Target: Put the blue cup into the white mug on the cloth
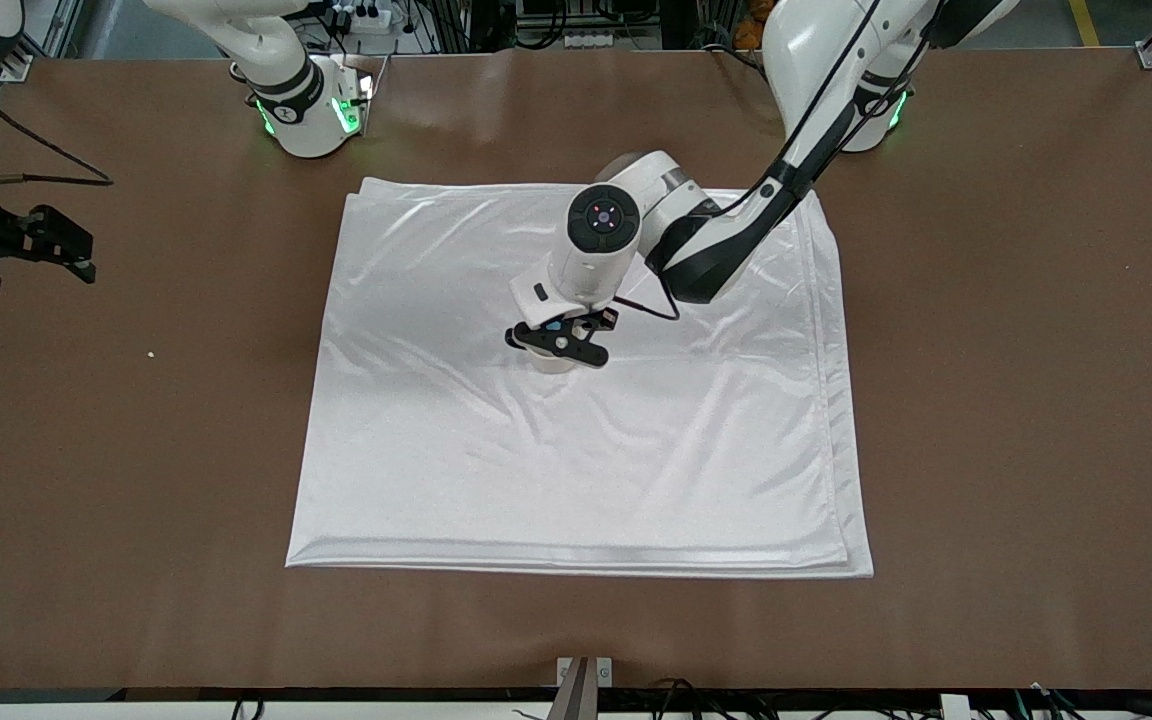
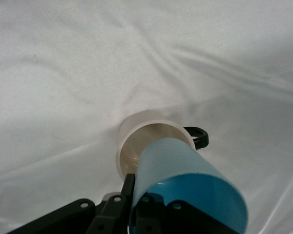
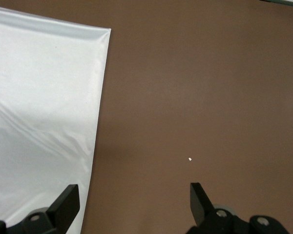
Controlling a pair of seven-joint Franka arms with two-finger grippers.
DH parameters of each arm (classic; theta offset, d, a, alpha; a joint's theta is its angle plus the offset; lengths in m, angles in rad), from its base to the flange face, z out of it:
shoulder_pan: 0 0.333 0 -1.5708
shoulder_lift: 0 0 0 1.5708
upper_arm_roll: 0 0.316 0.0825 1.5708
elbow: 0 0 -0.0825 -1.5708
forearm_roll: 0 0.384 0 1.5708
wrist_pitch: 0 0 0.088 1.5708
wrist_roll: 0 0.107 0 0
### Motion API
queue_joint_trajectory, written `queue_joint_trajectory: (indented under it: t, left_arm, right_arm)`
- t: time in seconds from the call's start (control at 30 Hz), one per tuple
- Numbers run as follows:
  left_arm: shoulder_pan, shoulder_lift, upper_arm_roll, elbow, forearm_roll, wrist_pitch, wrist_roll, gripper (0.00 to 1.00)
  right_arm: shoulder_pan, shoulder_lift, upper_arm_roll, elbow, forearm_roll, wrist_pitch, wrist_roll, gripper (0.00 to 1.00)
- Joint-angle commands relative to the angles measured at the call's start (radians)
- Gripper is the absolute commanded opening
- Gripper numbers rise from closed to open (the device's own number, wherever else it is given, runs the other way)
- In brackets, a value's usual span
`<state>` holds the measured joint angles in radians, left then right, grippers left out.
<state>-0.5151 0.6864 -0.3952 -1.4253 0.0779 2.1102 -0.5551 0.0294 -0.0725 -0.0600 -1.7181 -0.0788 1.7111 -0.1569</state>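
Jaws of the left gripper (image 2: 151, 207) are closed on the blue cup (image 2: 185, 183), which is held by its rim end over the middle of the cloth (image 1: 576, 450). No brand, label or writing can be read on the cup, the mug or the cloth. The cup is tilted, its long axis slanting from the gripper down toward the white mug (image 2: 146, 141); its narrower closed end points into the mug's mouth, and its bright blue inside faces back toward the wrist camera. Whether that end touches the mug's inner wall cannot be told. The mug stands upright on the cloth directly under the left gripper (image 1: 558, 340), its small black handle (image 2: 198, 136) sticking out to one side; in the front view only a sliver of the mug (image 1: 553, 363) is seen below the fingers.

The right gripper (image 3: 134, 202) has its jaws open and empty over the bare brown table (image 1: 116, 450), toward the right arm's end, near a small white speck (image 3: 190, 159), and it is drawing back.
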Motion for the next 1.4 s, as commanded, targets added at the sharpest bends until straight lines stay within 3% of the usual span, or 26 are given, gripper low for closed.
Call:
queue_joint_trajectory:
  t: [0.0,0.17,0.33,0.77,0.8,0.83,0.87,1.37]
  left_arm:
    - [-0.036,0.021,0.032,0.014,0.033,0.014,-0.031,0.00]
    - [-0.072,0.028,0.079,0.014,0.042,0.025,-0.025,0.00]
    - [-0.088,0.045,0.098,0.016,0.043,0.065,-0.031,0.00]
    - [-0.106,0.050,0.101,0.014,0.046,0.082,-0.045,0.00]
    - [-0.106,0.050,0.101,0.014,0.048,0.082,-0.043,0.16]
    - [-0.106,0.050,0.102,0.014,0.051,0.082,-0.040,0.54]
    - [-0.108,0.050,0.104,0.014,0.051,0.082,-0.037,1.00]
    - [-0.100,0.029,0.108,0.016,0.051,0.080,-0.042,1.00]
  right_arm:
    - [-0.009,0.028,0.005,0.071,0.019,-0.036,0.118,1.00]
    - [-0.011,0.029,0.005,0.094,0.027,-0.044,0.161,1.00]
    - [-0.048,0.034,0.002,0.112,0.112,-0.042,0.217,1.00]
    - [-0.066,0.049,0.002,0.114,0.099,-0.044,0.223,1.00]
    - [-0.071,0.049,0.002,0.112,0.099,-0.044,0.223,1.00]
    - [-0.074,0.049,0.002,0.114,0.099,-0.044,0.221,1.00]
    - [-0.075,0.051,0.002,0.114,0.099,-0.044,0.221,1.00]
    - [-0.079,0.063,0.006,0.114,0.097,-0.038,0.224,1.00]
